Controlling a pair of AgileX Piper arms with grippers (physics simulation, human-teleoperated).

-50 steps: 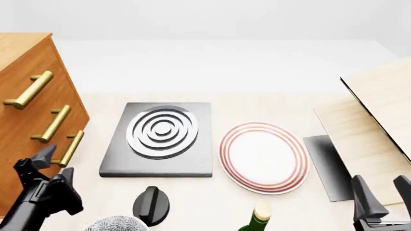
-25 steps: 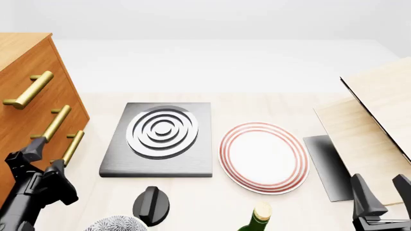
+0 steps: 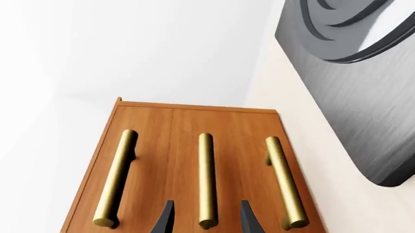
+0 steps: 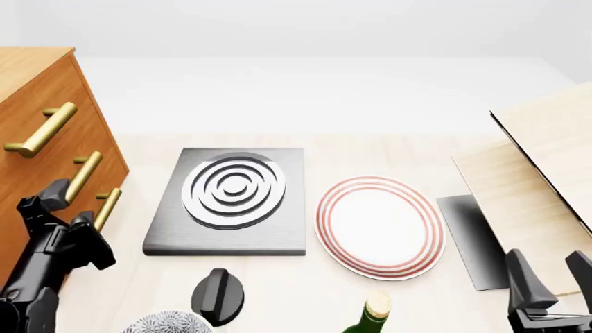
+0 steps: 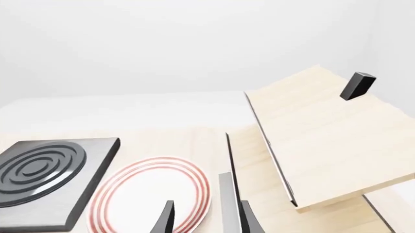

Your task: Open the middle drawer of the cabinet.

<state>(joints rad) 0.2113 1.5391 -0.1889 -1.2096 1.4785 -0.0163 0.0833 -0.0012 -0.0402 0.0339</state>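
Pale tabletop, unlabelled cabinet; left gripper spread around middle drawer handle, right gripper spread, empty.

I'm looking at a simulated kitchen-style tabletop, rendered rather than real: flat, clean shading and a blank white backdrop with no walls or furniture behind. The pale wood surface carries kitchen things: a grey hob plate with concentric rings, a white plate with red rim bands, a green bottle with a cork-coloured top and a speckled bowl. A wooden cabinet with 3 brass handles stands at the left, pale slanted boards at the right.
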